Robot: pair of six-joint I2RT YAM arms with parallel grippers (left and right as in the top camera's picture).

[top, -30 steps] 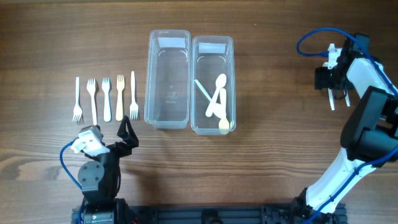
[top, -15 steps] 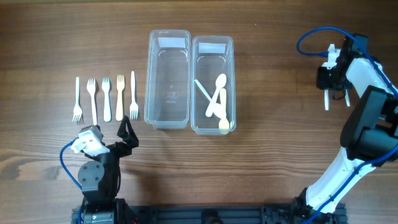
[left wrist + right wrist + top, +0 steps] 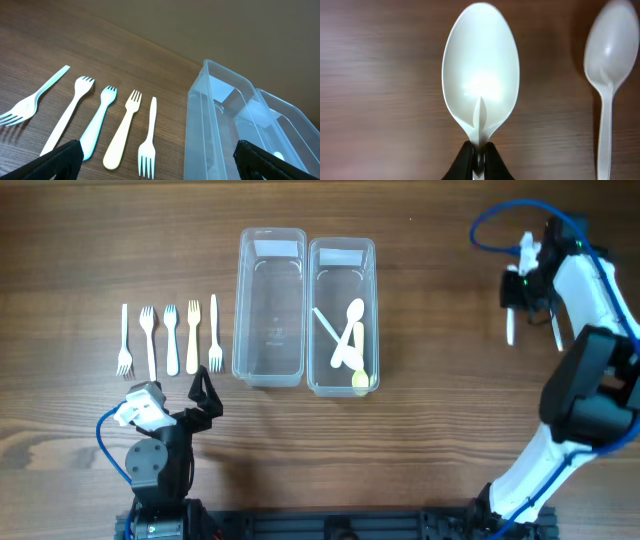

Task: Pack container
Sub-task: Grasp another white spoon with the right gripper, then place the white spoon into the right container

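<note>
We see the right gripper (image 3: 479, 160) pressed tight on the handle of a white spoon (image 3: 481, 75), its bowl over the table (image 3: 430, 440), well to the right of both containers; a second spoon (image 3: 609, 55) lies on the wood just beside it. The right container (image 3: 374, 300) holds several spoons (image 3: 350, 335) (crossed over one another); the left container (image 3: 240, 300) stands just beside it. The left gripper (image 3: 160, 167) is spread wide, near five forks (image 3: 125, 127) laid in a row.
</note>
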